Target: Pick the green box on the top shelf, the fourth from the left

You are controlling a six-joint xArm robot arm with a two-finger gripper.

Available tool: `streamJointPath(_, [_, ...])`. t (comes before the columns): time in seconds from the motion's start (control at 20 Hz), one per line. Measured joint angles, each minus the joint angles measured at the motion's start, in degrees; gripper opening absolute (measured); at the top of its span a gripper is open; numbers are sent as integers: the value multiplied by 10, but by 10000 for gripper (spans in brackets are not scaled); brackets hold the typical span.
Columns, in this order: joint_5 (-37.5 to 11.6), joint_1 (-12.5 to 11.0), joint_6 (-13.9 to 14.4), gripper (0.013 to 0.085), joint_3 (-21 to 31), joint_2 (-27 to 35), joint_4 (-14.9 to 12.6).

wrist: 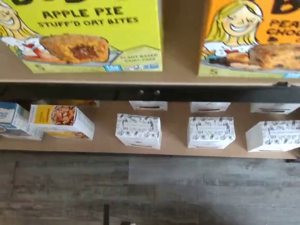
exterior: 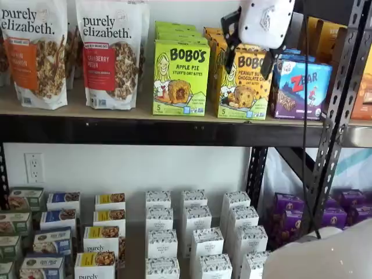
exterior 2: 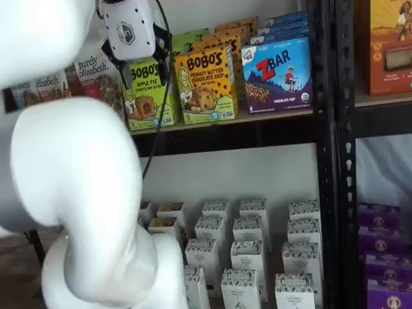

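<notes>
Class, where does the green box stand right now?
In both shelf views the green box stands upright on the top shelf, between a purely elizabeth bag and the orange Bobo's box.

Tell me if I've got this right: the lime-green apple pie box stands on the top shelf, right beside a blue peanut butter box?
Not quite. The green box stands on the top shelf, but the peanut butter box beside it is yellow-orange, not blue, as both shelf views show.

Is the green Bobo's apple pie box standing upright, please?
Upright: the green box stands on the top shelf, its lettering level.
</notes>
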Motion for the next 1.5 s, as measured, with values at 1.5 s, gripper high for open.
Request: streamJointPath(1.5, [-73,15,15,850,-90,151,-20])
